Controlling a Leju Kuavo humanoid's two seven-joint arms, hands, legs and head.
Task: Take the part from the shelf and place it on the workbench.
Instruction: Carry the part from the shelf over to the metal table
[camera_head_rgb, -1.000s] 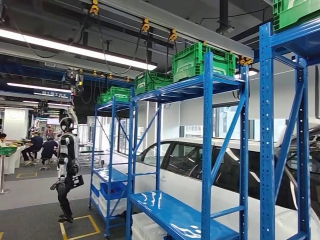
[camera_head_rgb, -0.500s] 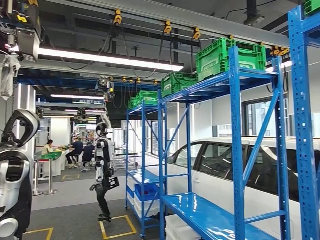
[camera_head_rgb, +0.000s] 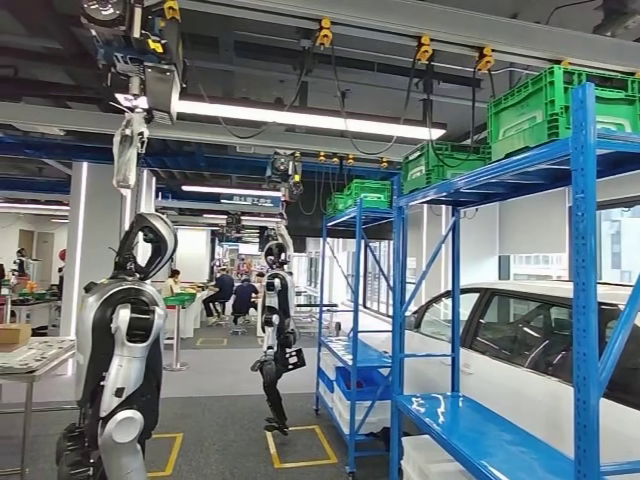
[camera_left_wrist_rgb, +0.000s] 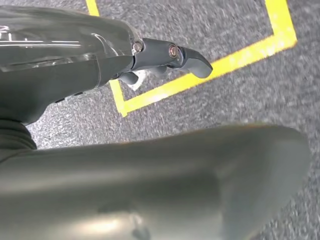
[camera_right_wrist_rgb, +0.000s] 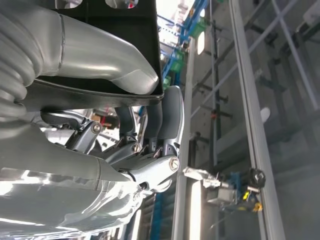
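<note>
I am standing in a factory workshop: blue steel shelves (camera_head_rgb: 423, 330), green crates (camera_head_rgb: 555, 100), a white car (camera_head_rgb: 521, 350), other robots (camera_head_rgb: 124, 350).

The black part (camera_right_wrist_rgb: 113, 30) is running off the right wrist picture's edge, the right robot hand (camera_right_wrist_rgb: 151, 135) covering its lower face. The left robot hand (camera_left_wrist_rgb: 166, 55) is showing blurred, one finger stretched out clear of the thumb. Far people (camera_head_rgb: 230, 295) are sitting too small to read.

Two other robots (camera_head_rgb: 121, 350), one white car (camera_head_rgb: 521, 340), at least four green crates (camera_head_rgb: 555, 105).
</note>
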